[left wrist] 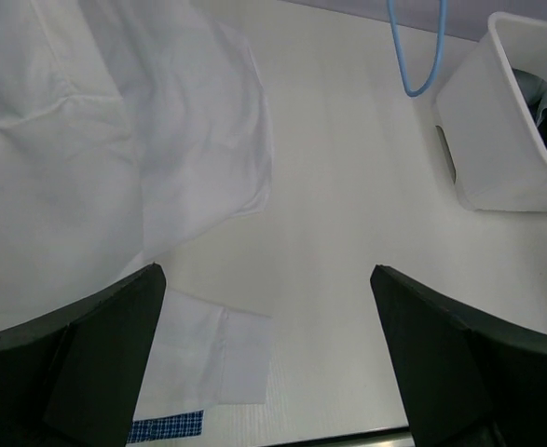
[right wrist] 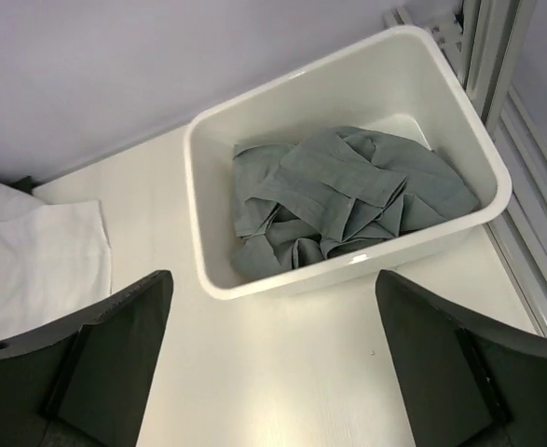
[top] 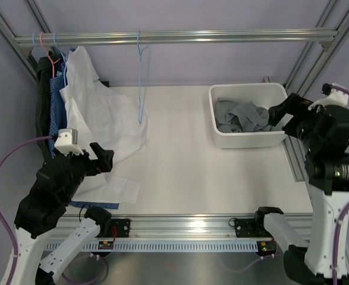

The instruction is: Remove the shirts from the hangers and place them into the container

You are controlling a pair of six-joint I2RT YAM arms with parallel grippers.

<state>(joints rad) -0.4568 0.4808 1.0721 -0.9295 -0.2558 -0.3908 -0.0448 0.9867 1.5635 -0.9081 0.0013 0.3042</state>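
The grey shirt (top: 242, 116) lies crumpled inside the white container (top: 222, 138) at the back right. My right gripper (top: 275, 117) hangs open at the container's right end, nothing between its fingers; in the right wrist view the grey shirt (right wrist: 338, 200) and container (right wrist: 198, 186) sit just beyond the open gripper (right wrist: 273, 277). A white shirt (top: 97, 113) hangs at the left and drapes onto the table, with a blue checked shirt (top: 56, 107) and a dark shirt (top: 42, 101) behind it. My left gripper (top: 104, 161) is open beside the white shirt (left wrist: 87, 140), holding nothing (left wrist: 266, 275).
An empty light blue hanger (top: 141, 77) hangs from the aluminium rail (top: 222, 37) mid-table; its lower loop (left wrist: 420, 56) shows in the left wrist view. Pinkish-orange (top: 41, 41) and light blue (top: 55, 43) hooks crowd the rail's left end. Frame posts stand at the right (top: 296, 160).
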